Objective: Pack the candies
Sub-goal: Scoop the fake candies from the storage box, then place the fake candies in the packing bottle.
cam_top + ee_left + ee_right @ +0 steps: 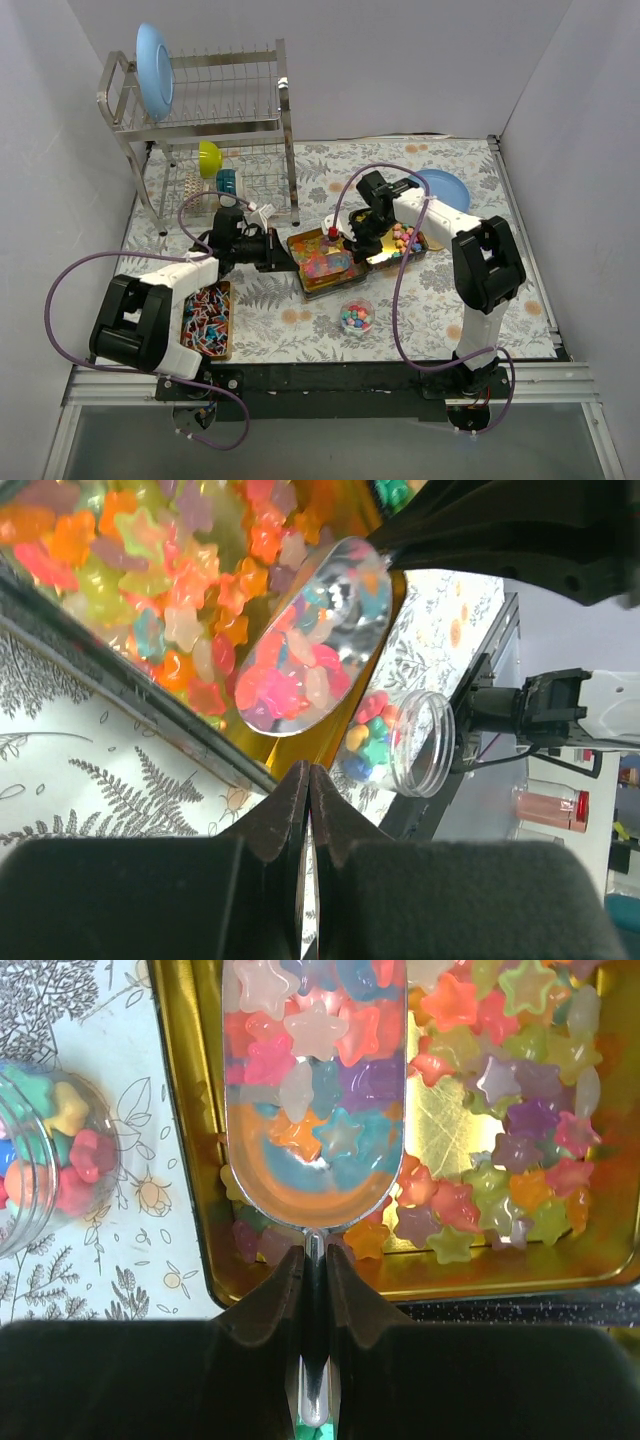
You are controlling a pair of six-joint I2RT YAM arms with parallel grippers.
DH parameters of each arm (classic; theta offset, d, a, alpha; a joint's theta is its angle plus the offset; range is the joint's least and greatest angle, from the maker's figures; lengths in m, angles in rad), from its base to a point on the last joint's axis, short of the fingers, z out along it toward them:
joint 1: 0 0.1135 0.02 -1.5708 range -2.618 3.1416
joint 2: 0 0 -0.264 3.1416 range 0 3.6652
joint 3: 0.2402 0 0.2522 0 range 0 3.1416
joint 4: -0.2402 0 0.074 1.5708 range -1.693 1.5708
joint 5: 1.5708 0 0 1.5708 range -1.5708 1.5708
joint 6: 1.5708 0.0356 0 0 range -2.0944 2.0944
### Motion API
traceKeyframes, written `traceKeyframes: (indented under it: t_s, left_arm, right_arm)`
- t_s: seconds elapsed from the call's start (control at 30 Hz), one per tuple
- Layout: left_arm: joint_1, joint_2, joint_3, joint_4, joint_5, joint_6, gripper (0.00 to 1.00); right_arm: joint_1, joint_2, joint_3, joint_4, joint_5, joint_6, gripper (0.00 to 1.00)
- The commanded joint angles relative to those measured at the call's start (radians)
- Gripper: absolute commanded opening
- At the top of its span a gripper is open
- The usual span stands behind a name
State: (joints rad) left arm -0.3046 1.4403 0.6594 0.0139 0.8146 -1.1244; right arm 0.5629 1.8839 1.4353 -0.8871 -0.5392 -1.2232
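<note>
Star-shaped candies [500,1110] in pink, orange, yellow, green and purple fill a gold tin [312,283], whose gold wall shows in the right wrist view [180,1110]. My right gripper [315,1255] is shut on the handle of a metal scoop [315,1090]. The scoop is loaded with candies and held over the tin; it also shows in the left wrist view [315,630]. A small clear jar [356,316] holding some candies stands in front of the tin, also in the right wrist view [40,1150]. My left gripper [308,770] is shut on nothing, in the air by the tin's left end.
A second gold tin [405,243] with candies lies right of the first. A tray of red and blue pieces [207,320] sits by the left arm. A dish rack [200,120] with a blue plate [155,70] stands at the back left. Another blue plate [445,185] lies at the back right.
</note>
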Motion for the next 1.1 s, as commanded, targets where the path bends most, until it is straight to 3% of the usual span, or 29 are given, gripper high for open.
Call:
traceKeyframes:
  t_s: [0.0,0.37,0.63,0.8,1.07]
  left_arm:
    - [0.018,-0.017,0.081,-0.040,0.052,0.051,0.00]
    - [0.058,0.039,0.192,-0.060,0.077,0.049,0.02]
    - [0.108,0.034,0.253,-0.153,0.097,0.112,0.11]
    - [0.127,0.042,0.266,-0.152,0.092,0.117,0.16]
    - [0.162,0.088,0.286,-0.109,0.043,0.110,0.21]
  right_arm:
    - [-0.020,-0.055,-0.027,0.071,-0.076,0.065,0.01]
    - [-0.075,-0.126,-0.093,0.201,-0.142,0.183,0.01]
    - [-0.107,-0.270,-0.302,0.534,-0.197,0.401,0.01]
    - [-0.120,-0.334,-0.251,0.423,-0.150,0.367,0.01]
    - [-0.221,-0.402,-0.102,-0.054,-0.131,0.105,0.01]
